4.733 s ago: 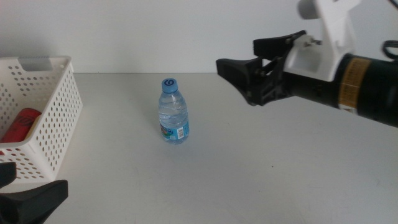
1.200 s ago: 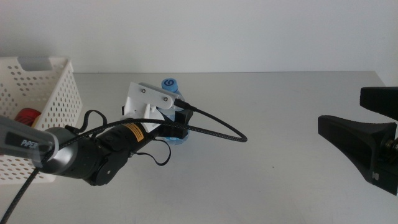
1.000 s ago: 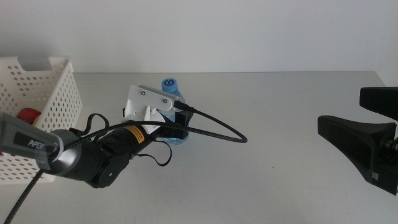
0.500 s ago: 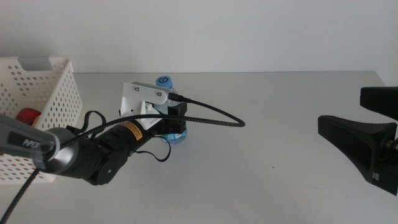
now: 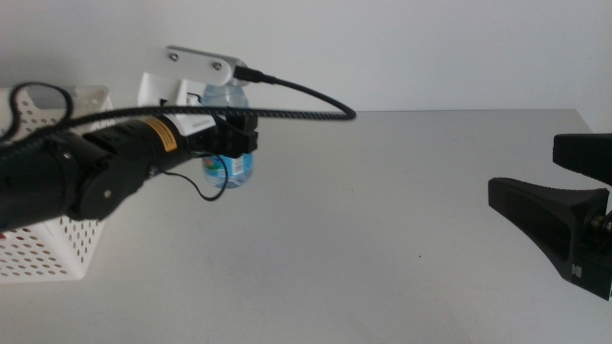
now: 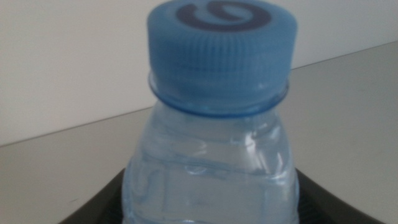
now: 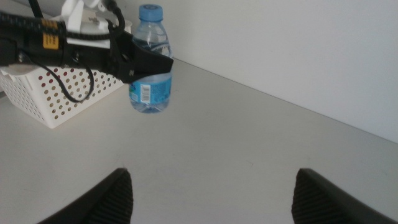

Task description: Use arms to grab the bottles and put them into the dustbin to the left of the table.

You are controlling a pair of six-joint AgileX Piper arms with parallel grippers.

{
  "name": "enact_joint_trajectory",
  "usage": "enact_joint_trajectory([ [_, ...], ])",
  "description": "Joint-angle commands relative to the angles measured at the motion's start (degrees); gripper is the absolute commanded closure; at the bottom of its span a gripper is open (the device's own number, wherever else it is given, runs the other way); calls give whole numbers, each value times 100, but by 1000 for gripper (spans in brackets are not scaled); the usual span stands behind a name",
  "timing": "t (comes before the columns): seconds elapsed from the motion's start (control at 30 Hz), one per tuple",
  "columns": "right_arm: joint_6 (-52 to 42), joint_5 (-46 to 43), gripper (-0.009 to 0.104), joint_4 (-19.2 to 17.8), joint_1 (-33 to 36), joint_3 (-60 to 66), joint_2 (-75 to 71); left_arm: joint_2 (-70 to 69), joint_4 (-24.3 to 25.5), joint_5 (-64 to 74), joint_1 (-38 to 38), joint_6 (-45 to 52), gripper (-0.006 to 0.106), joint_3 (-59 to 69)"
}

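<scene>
lab bench | plain off-white table (image 5: 382,229) | bare white wall (image 5: 402,48)

Water bottle (image 7: 150,59): clear glossy plastic, ribbed walls; matt blue ridged plastic cap (image 6: 221,53); glossy printed label (image 7: 150,92) round lower body. Left gripper (image 7: 146,64) clamped on bottle: matt black plastic. Dustbin (image 7: 46,96) beside bottle: white perforated plastic, slight sheen. Table (image 5: 382,239) under bottle: smooth, matt, off-white. Right gripper (image 7: 211,193): matt black, jaws apart.
</scene>
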Motion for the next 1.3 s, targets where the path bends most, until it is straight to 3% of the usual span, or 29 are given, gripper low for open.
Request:
enact_joint_trajectory([
  [0.0,-74,-432,30,-67,10,-188,-6,-511,-106,541,238,-74,89,-477],
  [0.17,-74,-432,30,-67,10,-188,-6,-674,-260,2635,1137,-1,89,-1468],
  [0.3,-74,-432,30,-67,10,-188,-6,-674,-186,4078,1921,888,89,-2308],
  [0.5,-74,-432,30,-67,10,-188,-6,-508,-645,5585,2828,1978,89,-3497],
  [0.73,-73,-437,30,-67,10,-188,-6,-46,-1257,6010,3315,2516,89,-3739],
  [1.27,-73,-437,30,-67,10,-188,-6,1459,-1272,6652,3434,2502,89,-3734],
])
